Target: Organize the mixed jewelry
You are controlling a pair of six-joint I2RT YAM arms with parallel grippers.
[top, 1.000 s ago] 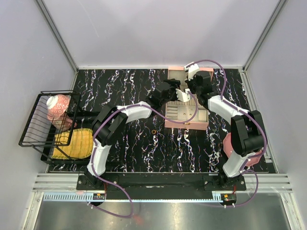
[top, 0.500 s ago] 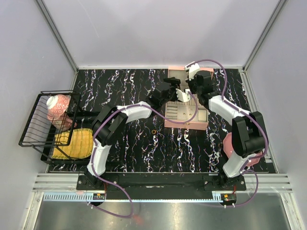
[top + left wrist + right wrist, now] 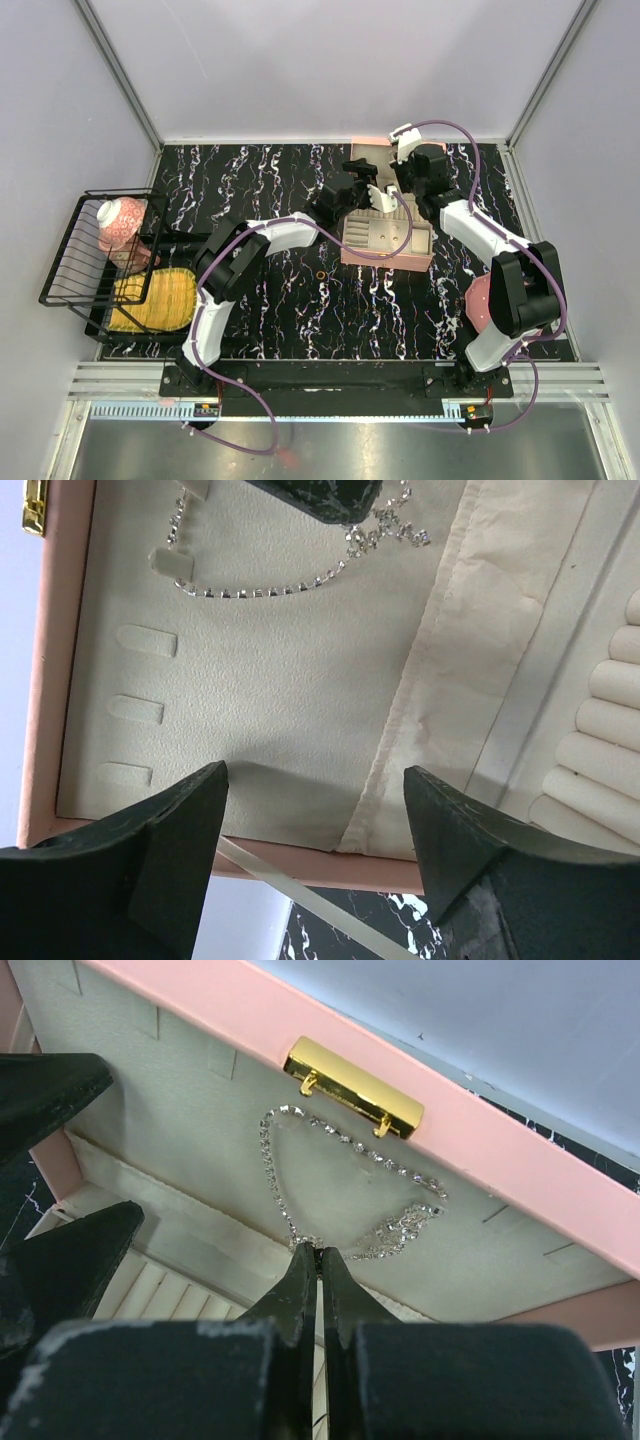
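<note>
Right wrist view tells me most. The right gripper [image 3: 318, 1252] has its fingers pressed together right where the chain [image 3: 275, 1175] dips lowest, and I judge it is pinching the strand there. The chain itself lies draped in a loop against the cream lining of the lid [image 3: 520, 1165], just under the gold clasp [image 3: 350, 1088]. It is held flat to that lining, I think, because the lid stands upright and the strand would otherwise sag into the trays below.

On the left wrist view the same chain runs from one small tab near the lid's top edge across to the right fingertip. More tabs [image 3: 147, 640] sit bare below it, so I take those as the hanging points and the current step as hooking the necklace on.

My left gripper [image 3: 315, 773] is spread wide and holds nothing. It hovers close in front of the lining, well placed to steady the lid or nudge the strand.

From above, the ring [image 3: 320, 273] lies alone on the table [image 3: 260, 180], just left of the box [image 3: 390, 262], not yet put away.
</note>
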